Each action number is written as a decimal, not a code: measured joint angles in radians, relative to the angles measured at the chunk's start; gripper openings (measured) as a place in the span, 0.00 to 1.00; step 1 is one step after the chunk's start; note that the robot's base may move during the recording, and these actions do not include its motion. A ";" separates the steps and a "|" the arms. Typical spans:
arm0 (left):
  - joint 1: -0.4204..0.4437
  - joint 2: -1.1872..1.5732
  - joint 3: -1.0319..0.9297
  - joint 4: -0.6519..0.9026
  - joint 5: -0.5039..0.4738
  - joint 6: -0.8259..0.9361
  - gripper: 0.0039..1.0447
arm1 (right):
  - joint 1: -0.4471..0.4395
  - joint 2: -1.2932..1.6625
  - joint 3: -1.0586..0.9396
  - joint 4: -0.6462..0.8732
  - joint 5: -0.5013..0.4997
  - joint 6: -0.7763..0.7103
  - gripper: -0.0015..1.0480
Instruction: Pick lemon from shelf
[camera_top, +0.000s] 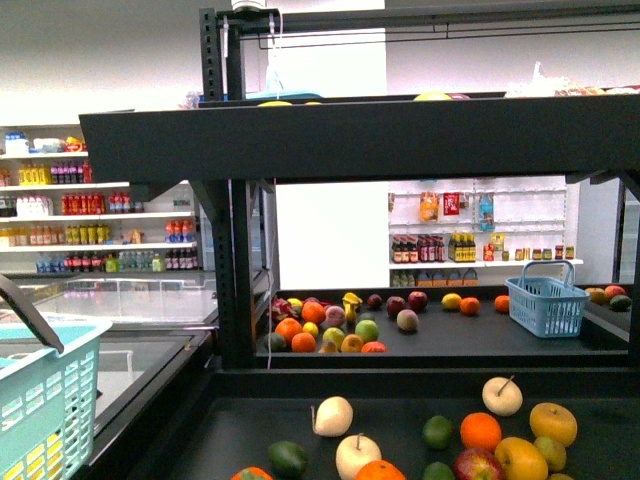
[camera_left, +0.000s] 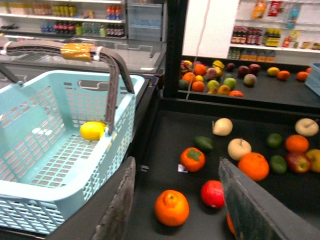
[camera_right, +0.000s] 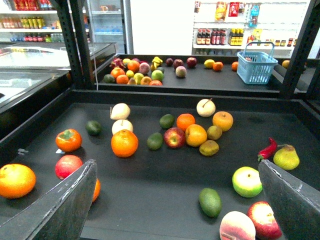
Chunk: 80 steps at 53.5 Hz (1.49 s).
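The smooth yellow lemon (camera_left: 93, 130) lies half hidden behind the perforated basket (camera_left: 60, 150) wall. Both grippers' jaws, left (camera_left: 185, 200) and right (camera_right: 180, 200), gape empty above the shelf (camera_right: 150, 200).

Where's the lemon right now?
In the left wrist view, the lemon lies on the floor of the light-blue basket, by its wall beneath the handle, left of the shelf deck holding the other fruit.

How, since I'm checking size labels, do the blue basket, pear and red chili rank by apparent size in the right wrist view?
1. blue basket: largest, even though it is farthest back.
2. pear.
3. red chili: smallest; it lies beside the pear at similar nearness, so that order is safe.
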 joint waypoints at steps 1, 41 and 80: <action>-0.008 -0.029 -0.018 -0.002 0.007 0.005 0.44 | 0.000 0.000 0.000 0.000 0.000 0.000 0.93; 0.388 -0.402 -0.243 -0.149 0.402 0.035 0.02 | 0.000 0.000 0.000 0.000 0.000 0.000 0.93; 0.390 -0.529 -0.301 -0.194 0.402 0.035 0.05 | 0.000 -0.001 0.000 0.000 0.000 0.000 0.93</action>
